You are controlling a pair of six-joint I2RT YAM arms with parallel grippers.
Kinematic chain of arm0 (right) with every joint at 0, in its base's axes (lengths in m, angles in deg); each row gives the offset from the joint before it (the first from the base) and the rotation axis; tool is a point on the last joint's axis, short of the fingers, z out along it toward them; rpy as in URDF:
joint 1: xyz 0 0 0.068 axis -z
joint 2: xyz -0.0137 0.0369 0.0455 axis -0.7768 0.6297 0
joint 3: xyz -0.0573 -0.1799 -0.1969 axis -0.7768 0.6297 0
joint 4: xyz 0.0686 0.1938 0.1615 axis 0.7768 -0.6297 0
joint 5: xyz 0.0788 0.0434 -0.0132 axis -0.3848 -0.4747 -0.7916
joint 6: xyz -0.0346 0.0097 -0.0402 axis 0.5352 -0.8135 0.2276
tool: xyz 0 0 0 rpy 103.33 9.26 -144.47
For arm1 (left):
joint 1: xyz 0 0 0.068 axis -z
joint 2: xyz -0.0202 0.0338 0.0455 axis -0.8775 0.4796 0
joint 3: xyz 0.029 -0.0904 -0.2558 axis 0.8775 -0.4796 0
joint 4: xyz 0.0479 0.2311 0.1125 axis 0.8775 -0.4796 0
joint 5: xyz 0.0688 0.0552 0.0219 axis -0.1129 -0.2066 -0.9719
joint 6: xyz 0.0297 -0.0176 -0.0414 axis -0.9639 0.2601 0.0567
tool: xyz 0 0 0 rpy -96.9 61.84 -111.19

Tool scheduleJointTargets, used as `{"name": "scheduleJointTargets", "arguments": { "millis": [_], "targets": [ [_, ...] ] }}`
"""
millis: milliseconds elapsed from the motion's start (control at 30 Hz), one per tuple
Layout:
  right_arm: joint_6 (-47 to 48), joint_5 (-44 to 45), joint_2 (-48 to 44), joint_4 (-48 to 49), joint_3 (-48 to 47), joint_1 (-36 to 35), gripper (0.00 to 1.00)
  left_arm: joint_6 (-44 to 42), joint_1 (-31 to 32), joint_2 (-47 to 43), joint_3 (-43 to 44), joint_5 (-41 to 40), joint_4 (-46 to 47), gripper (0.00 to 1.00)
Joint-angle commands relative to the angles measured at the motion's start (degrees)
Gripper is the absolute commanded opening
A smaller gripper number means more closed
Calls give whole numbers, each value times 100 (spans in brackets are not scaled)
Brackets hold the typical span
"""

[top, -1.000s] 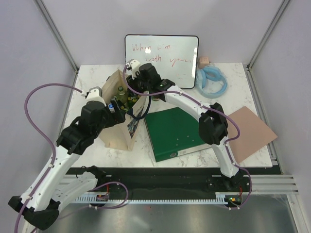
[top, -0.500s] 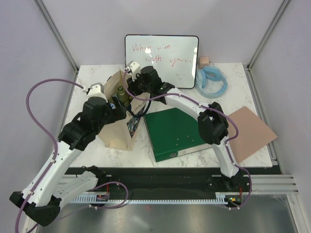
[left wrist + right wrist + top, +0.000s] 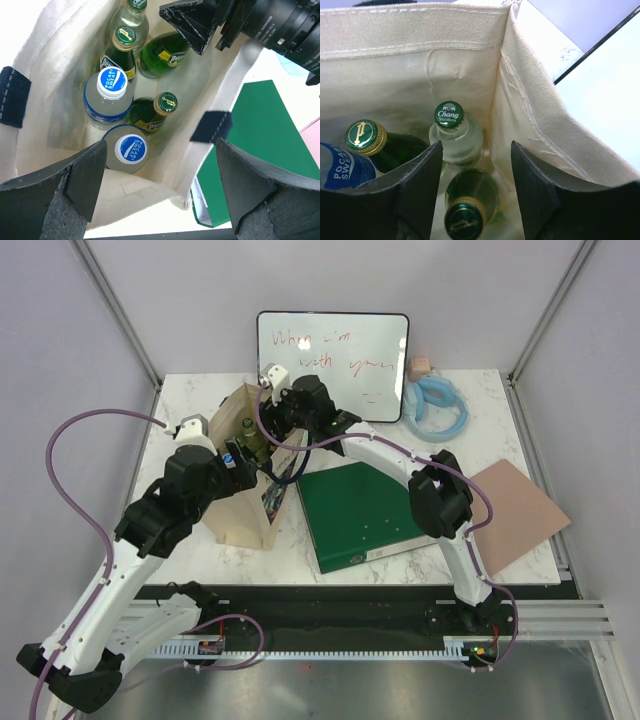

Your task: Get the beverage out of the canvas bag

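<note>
My right pincer [image 3: 476,147] hangs in the mouth of the canvas bag [image 3: 420,55], fingers apart and gripping nothing, just above a clear bottle [image 3: 451,130] with a green cap in the bag's corner. My left pincer [image 3: 160,145] hovers wide open over the bag. Green bottles [image 3: 152,112] and blue-capped bottles [image 3: 111,82] are also inside the bag. A green binder [image 3: 360,510] lies just beside the bag.

A robot lab cell: robot arms [image 3: 440,502] bolted to a rail [image 3: 380,625], metal frame posts [image 3: 115,302] and plain walls [image 3: 500,300] around a marble surface [image 3: 495,430].
</note>
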Motion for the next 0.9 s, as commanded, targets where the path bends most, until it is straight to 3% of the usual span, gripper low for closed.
{"name": "scheduleJointTargets", "arguments": {
  "millis": [0,467,867],
  "targets": [
    [-213,-25,-299,66,-160,44,66,-52,6,-40,9,-63,218,96],
    [-1768,-95,-439,-418,-758,62,87,-113,6,-224,273,8,226,96],
    [-1269,-648,-826,-576,-565,88,91,-201,-3,-321,326,52,235,96]
  ]
}}
